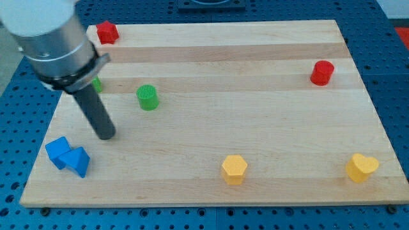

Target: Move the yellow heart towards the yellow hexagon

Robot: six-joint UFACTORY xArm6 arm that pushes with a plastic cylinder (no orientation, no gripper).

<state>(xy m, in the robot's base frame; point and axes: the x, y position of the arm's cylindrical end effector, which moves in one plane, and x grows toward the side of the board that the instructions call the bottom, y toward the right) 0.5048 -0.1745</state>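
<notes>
The yellow heart (362, 167) lies near the board's bottom right corner. The yellow hexagon (234, 168) lies at the bottom middle, well to the left of the heart. My tip (106, 135) rests on the board at the left, far from both yellow blocks, just above and right of the blue blocks.
Two blue blocks (67, 155) sit together at the bottom left. A green cylinder (147, 97) stands right of the rod, and another green block (96, 84) is partly hidden behind it. A red block (107, 31) sits at the top left, a red cylinder (322, 72) at the right.
</notes>
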